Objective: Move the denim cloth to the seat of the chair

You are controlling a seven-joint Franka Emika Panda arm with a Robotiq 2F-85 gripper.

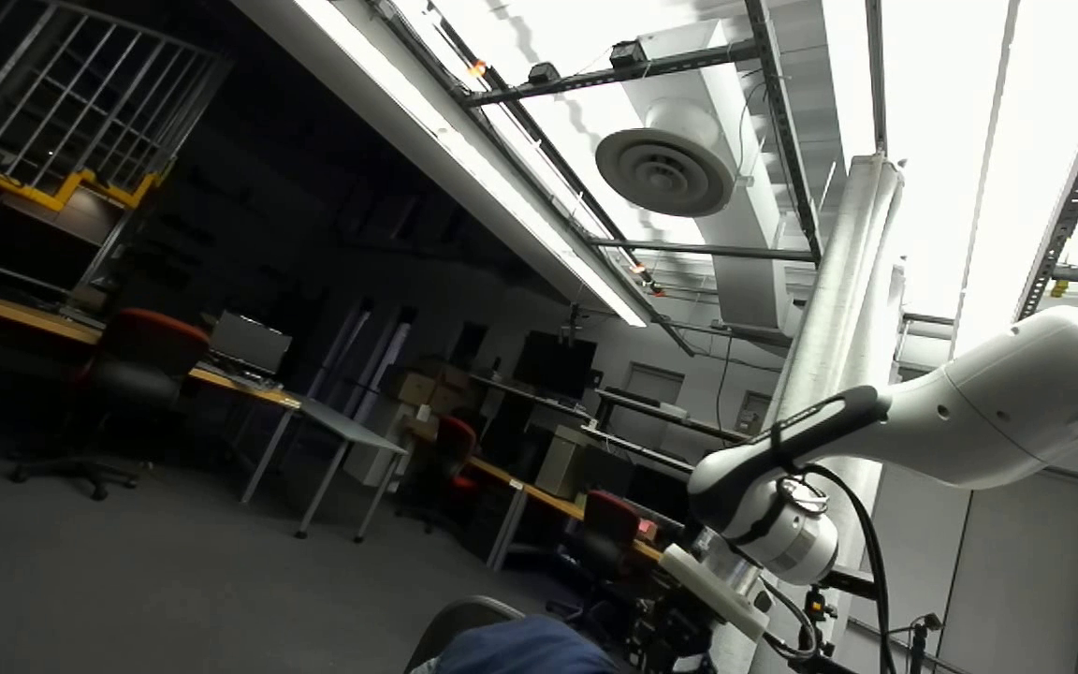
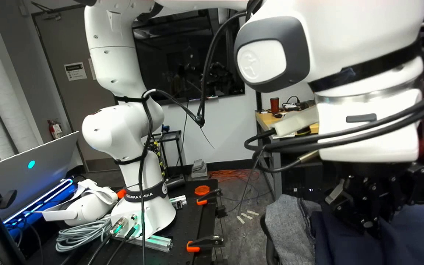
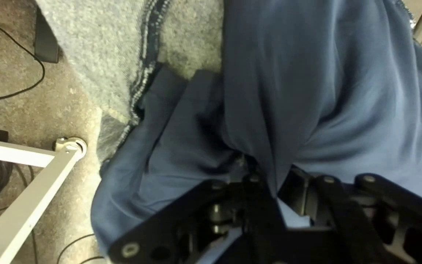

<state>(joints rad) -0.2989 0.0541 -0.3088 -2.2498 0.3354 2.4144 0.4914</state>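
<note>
The denim cloth [image 3: 288, 73] has a smooth dark blue part and a rough grey part with a dark stitched seam. I cannot tell whether both belong to one piece. It also shows in both exterior views [image 1: 520, 646] [image 2: 348, 239]. My gripper [image 3: 275, 183] points down into the cloth, with a fold of the blue part pinched between its fingertips. It also shows in an exterior view [image 2: 366, 224]. The dark curved edge of a chair [image 1: 450, 622] shows beside the cloth, also in an exterior view [image 2: 268, 241]. The seat is hidden.
In the wrist view a white metal leg frame [image 3: 31, 216] and loose black cables lie at the left. In an exterior view the black robot table [image 2: 197, 217] carries orange clamps, coiled cable and a headset. A wooden desk [image 2: 265, 119] stands behind the wrist.
</note>
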